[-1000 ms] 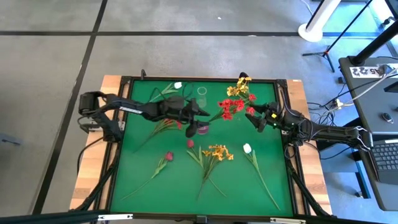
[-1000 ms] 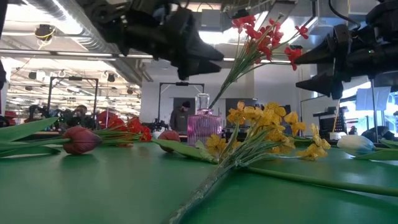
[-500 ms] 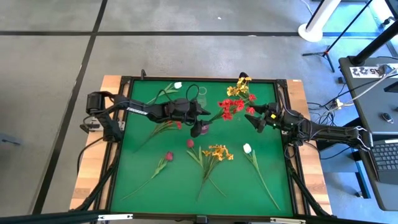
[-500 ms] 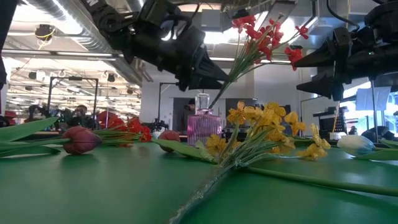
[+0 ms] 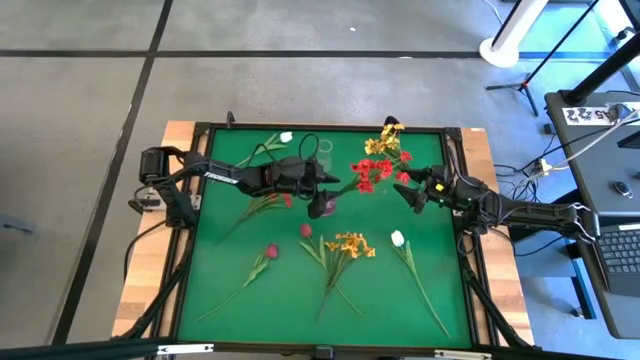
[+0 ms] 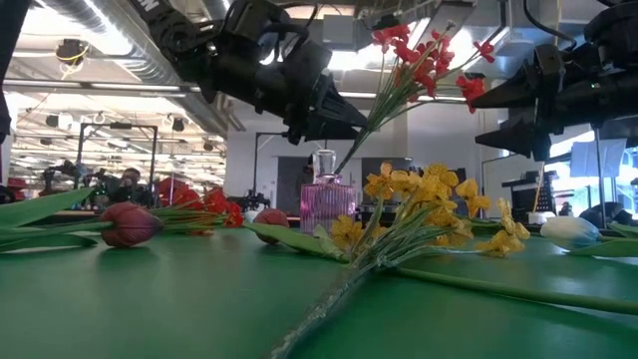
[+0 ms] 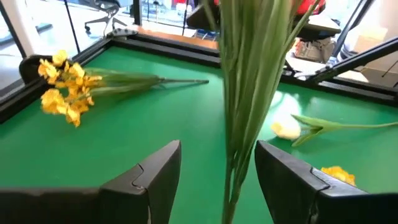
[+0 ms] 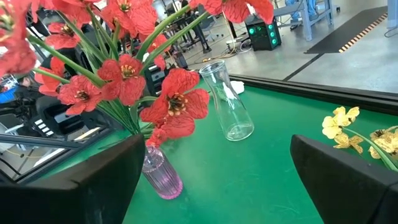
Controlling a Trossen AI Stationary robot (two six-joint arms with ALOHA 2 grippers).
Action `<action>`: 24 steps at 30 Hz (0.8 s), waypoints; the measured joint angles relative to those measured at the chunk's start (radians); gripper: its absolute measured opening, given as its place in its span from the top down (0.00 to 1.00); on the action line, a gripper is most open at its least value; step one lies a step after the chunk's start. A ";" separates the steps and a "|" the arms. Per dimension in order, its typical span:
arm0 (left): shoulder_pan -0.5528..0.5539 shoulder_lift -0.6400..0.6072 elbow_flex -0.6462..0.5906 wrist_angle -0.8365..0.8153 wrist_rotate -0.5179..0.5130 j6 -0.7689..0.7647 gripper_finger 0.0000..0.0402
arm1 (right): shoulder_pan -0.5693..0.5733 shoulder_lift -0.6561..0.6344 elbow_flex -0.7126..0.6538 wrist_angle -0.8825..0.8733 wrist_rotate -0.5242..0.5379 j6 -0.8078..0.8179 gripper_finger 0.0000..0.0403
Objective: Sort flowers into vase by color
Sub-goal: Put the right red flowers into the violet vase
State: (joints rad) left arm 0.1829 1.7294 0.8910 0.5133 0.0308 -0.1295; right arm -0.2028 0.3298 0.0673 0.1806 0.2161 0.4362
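High view shows the left gripper (image 5: 322,192) just beside the pink vase (image 5: 324,208), fingers apart around the stems of the red blossom spray (image 5: 376,172), whose long axis slants up toward the open-fingered right gripper (image 5: 412,192).

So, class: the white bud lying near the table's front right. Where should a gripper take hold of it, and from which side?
Grip the white bud flower by its thin green stem, about midway, not by the soft head. It lies flat on the green mat, so come straight down from above, fingers set across the stem. The right gripper is probably the nearer one.
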 joint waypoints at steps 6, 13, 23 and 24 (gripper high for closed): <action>0.000 0.035 0.065 -0.024 0.031 0.005 0.55 | 0.000 0.000 0.000 -0.002 0.000 -0.015 0.01; 0.004 0.086 0.123 -0.085 0.039 0.004 0.60 | 0.000 0.000 0.001 -0.022 -0.001 -0.017 0.01; 0.003 0.078 0.123 -0.087 -0.013 -0.018 0.86 | 0.000 0.000 0.001 -0.027 -0.001 -0.016 0.01; 0.003 0.077 0.123 -0.091 -0.018 -0.018 0.90 | 0.000 0.000 0.001 -0.027 -0.001 -0.016 0.01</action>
State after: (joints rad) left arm 0.1860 1.8066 1.0138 0.4220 0.0132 -0.1478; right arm -0.2024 0.3298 0.0685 0.1537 0.2153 0.4203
